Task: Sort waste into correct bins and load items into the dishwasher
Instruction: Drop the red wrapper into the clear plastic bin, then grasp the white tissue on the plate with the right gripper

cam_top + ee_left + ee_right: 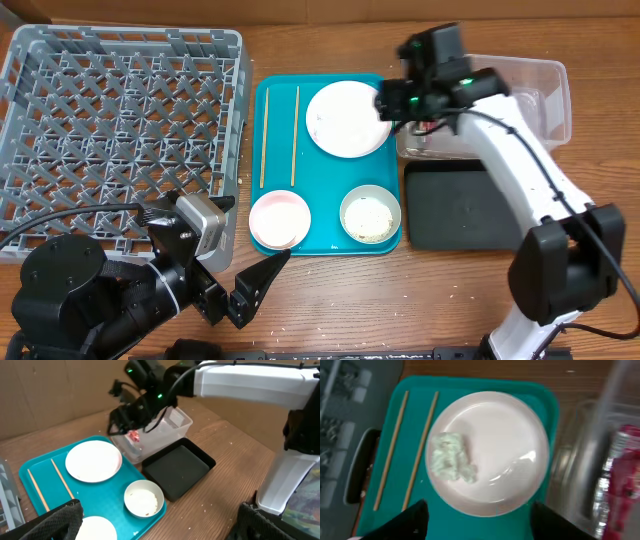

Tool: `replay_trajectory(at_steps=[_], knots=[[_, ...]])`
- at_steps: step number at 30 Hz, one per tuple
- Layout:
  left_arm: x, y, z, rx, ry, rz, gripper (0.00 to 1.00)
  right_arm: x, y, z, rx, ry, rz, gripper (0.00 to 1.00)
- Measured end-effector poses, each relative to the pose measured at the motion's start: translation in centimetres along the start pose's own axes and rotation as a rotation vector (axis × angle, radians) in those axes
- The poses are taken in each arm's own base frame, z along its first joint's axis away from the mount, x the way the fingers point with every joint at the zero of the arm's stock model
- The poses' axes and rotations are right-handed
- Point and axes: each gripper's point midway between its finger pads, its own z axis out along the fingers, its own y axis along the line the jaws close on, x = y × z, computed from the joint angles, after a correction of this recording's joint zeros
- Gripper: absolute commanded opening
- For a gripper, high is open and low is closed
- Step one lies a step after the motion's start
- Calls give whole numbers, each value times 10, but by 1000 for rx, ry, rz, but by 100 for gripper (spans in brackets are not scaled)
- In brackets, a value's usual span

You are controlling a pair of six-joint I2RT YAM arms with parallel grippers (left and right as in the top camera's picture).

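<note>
Overhead view: a wooden worktop [450, 290] is shown, with a few loose white grains [455, 293] scattered toward its near edge. A brown board wall [50, 395] is seen behind it from the left wrist.

The grey dish rack [120, 130] is set at the far left corner. A teal tray [325, 190] is placed at mid-worktop; on it two chopsticks [295, 135] are laid side by side, with the plate [340, 125] to their right. A crumpled paper ball [451, 457] is seen on the plate. The pink bowl [279, 218] and the green bowl [370, 214], with rice in it, are set along the tray's near edge.

The clear tub [535, 90] is at the far right, with the red wrapper [622, 475] inside it. The black tray [460, 205] is just nearer.

The right gripper [484, 517] is held over the plate's right rim, jaws spread and empty. The left gripper [165, 522] is held near the near edge, jaws wide apart, nothing gripped.
</note>
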Motion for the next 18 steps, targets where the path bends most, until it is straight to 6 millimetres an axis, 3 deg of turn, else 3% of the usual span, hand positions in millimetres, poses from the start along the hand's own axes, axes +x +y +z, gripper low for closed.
replay_trajectory(at_steps=[1, 2, 3, 4, 7, 10, 12, 13, 15, 18], knots=[[0, 0, 0, 0, 0, 0, 100, -3, 22, 4, -23, -28, -49, 65], [0, 0, 0, 0, 0, 0, 100, -4, 31, 7, -36, -39, -70, 65], [0, 0, 0, 0, 0, 0, 100, -13, 47, 16, -59, -82, -109, 77], [0, 0, 0, 0, 0, 0, 100, -13, 56, 25, -71, -90, -131, 78], [0, 0, 0, 0, 0, 0, 100, -3, 68, 77, -87, -78, -172, 78], [0, 1, 0, -3, 1, 0, 100, 26, 54, 133, -63, 4, -166, 59], [0, 1, 0, -3, 1, 0, 100, 45, 42, 152, -38, 61, -164, 35], [0, 1, 0, -3, 1, 0, 100, 47, 41, 153, -35, 68, -151, 21], [0, 1, 0, -3, 1, 0, 100, 52, 40, 152, -32, 90, -149, 7], [0, 1, 0, -3, 1, 0, 100, 56, 40, 148, -34, 113, -140, 4]])
